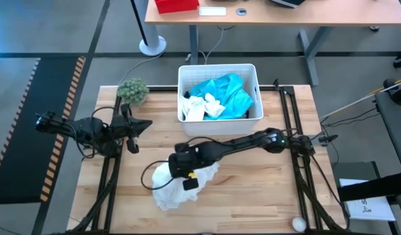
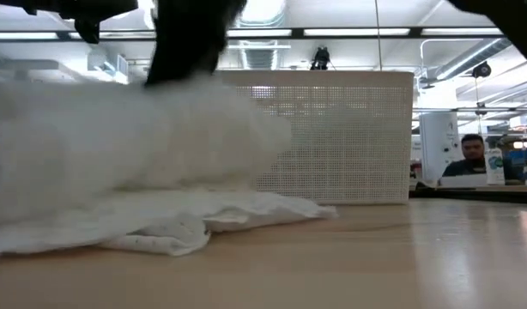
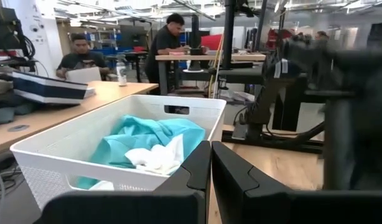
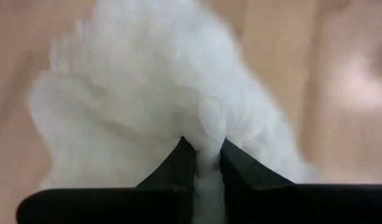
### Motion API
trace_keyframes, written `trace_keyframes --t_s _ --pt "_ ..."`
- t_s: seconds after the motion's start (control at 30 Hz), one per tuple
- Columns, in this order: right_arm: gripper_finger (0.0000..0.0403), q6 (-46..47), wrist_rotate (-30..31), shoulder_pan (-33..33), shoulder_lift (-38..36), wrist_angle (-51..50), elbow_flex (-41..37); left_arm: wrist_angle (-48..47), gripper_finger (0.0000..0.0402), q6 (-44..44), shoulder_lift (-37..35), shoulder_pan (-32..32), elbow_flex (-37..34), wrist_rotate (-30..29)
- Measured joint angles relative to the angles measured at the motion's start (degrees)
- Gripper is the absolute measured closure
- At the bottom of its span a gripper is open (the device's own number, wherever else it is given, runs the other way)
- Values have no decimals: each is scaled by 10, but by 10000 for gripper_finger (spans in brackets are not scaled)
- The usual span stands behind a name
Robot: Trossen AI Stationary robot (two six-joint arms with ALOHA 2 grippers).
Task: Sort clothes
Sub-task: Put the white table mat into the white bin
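1. High view: my right gripper (image 1: 185, 176) holds the white garment (image 1: 177, 186), which lies mid-bench toward the near edge. I reach from the right side so the arm clears the white bin (image 1: 219, 98) at the far edge. In the bin: turquoise garment (image 1: 230, 94) plus small white socks (image 1: 202, 106), so sorted items go there, I reckon. Left gripper (image 1: 130, 127) waits near the left edge, by the fuzzy green ball (image 1: 132, 90).
2. Low view: white garment (image 2: 118, 172) bunched up on the bench, bottom layer flat on the wood, so only partly lifted yet. Bin wall (image 2: 349, 137) just behind.
3. Left wrist view: left fingers (image 3: 194, 174) pressed together, nothing between them; parked, facing the bin (image 3: 116, 134).
4. Right wrist view: right fingers (image 4: 181, 165) pinched on a fold of the white cloth (image 4: 153, 93). Small pinch, prob. enough for a lift.
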Motion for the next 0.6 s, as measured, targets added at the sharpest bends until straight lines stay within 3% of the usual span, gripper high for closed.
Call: trace_keyframes --t_s 0.13,0.6 --pt "377 -5 30 16 -23 -20 44 -3 402 0 -3 0 0 0" --pt "377 -28 175 41 -204 -1 41 -12 402 -7 -1 0 0 0"
